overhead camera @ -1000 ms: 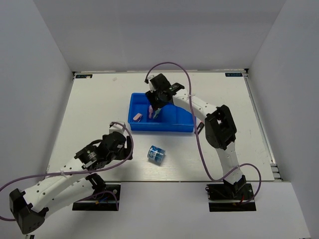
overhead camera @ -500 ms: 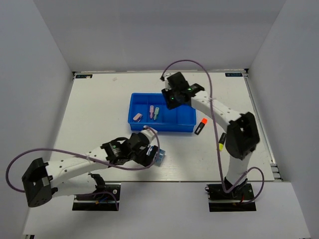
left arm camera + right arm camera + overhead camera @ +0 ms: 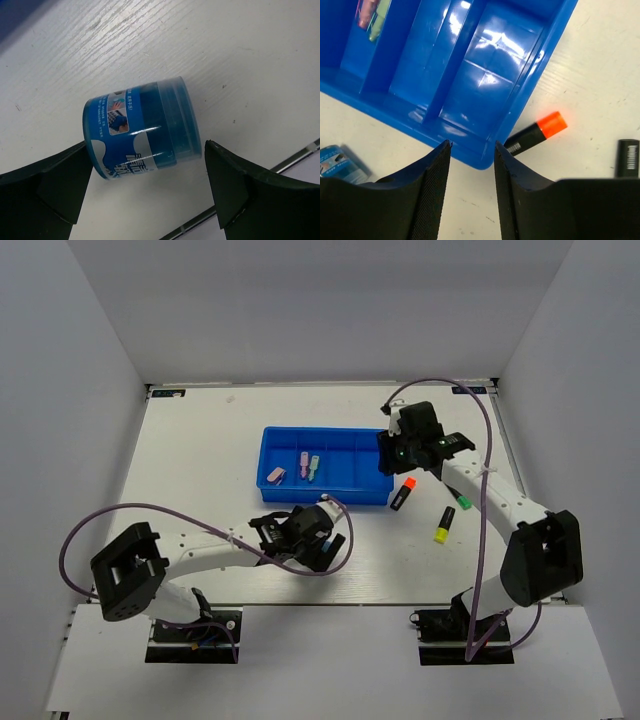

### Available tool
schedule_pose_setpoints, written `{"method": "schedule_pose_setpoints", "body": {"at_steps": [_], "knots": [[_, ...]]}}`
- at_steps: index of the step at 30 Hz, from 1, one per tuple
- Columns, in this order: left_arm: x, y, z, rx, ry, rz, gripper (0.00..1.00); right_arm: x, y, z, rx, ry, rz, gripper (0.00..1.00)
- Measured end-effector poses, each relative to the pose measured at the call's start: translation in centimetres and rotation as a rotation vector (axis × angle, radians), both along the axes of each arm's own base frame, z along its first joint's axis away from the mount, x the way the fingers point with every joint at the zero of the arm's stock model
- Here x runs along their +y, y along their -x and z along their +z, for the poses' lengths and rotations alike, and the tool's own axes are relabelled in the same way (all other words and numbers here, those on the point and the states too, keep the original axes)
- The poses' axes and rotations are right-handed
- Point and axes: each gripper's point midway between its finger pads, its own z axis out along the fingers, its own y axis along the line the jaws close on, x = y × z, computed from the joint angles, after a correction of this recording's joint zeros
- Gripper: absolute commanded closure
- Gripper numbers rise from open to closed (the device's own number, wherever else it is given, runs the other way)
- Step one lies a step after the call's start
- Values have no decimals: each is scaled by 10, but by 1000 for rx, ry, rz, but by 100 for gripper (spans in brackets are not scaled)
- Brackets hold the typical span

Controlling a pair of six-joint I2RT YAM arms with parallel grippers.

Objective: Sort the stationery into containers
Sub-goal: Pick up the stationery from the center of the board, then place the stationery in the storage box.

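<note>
A blue-and-clear jar (image 3: pixel 142 132) lies on its side on the white table. My left gripper (image 3: pixel 145 175) is open, one finger on each side of the jar, and it does not touch it. From above, that gripper (image 3: pixel 312 543) covers the jar. The blue tray (image 3: pixel 345 475) holds a pink eraser (image 3: pixel 277 476) and pastel pink and mint pieces (image 3: pixel 308 465). My right gripper (image 3: pixel 398 462) hangs open over the tray's right front corner (image 3: pixel 485 155), with nothing between its fingers. An orange-capped highlighter (image 3: pixel 403 493) lies just right of the tray.
A green-capped highlighter (image 3: pixel 460 500) and a yellow-capped one (image 3: pixel 443 527) lie on the table right of the tray. The table's front edge (image 3: pixel 280 165) runs close in front of the jar. The jar (image 3: pixel 340 165) also shows at the left of the right wrist view.
My left arm has swung right to the jar and its jaws have widened round it. My right arm has moved from the tray's middle to its right end, uncovering three highlighters.
</note>
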Motion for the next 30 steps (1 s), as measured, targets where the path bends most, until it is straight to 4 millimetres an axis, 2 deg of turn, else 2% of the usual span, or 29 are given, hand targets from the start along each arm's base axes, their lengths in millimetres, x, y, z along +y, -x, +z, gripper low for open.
{"method": "schedule_pose_setpoints", "body": {"at_steps": [4,6,7,8,11,14,15,16,17,20,23,25,26,28,30], "knots": [[-4,-2,-9,5,-26,27,0,-4,11,-8,36,-24,3,56],[-7,-6,-10,-6,-41,50,17,-5,13,-7,39,-41,5,56],[-9,-9,-10,-18,-48,62,27,-5,15,-5,39,-53,6,56],[-12,-10,-10,-22,-49,73,60,-6,16,-4,37,-61,6,56],[-15,-12,-9,-43,-64,87,97,-10,22,2,26,-82,10,58],[-16,-14,-1,-51,-86,93,100,-14,29,10,3,-96,17,69],[-19,-16,7,-54,-87,91,100,-15,31,13,-9,-102,21,77],[-26,-18,18,-62,-81,85,100,-17,33,15,-19,-100,26,95],[-35,-22,31,-73,-60,82,100,-18,36,18,-31,-100,34,100],[-66,-37,82,-120,24,68,100,-25,43,19,-50,-92,36,100],[-96,-59,138,-165,118,79,100,-39,50,8,-48,-51,20,100],[-111,-86,169,-190,168,124,100,-48,52,-3,-30,-18,-4,100],[-118,-105,185,-203,190,159,98,-54,54,-10,-16,3,-22,100],[-122,-143,199,-228,217,226,97,-65,57,-19,4,44,-53,100],[-121,-176,199,-238,207,277,93,-75,58,-25,12,71,-84,100]]}}
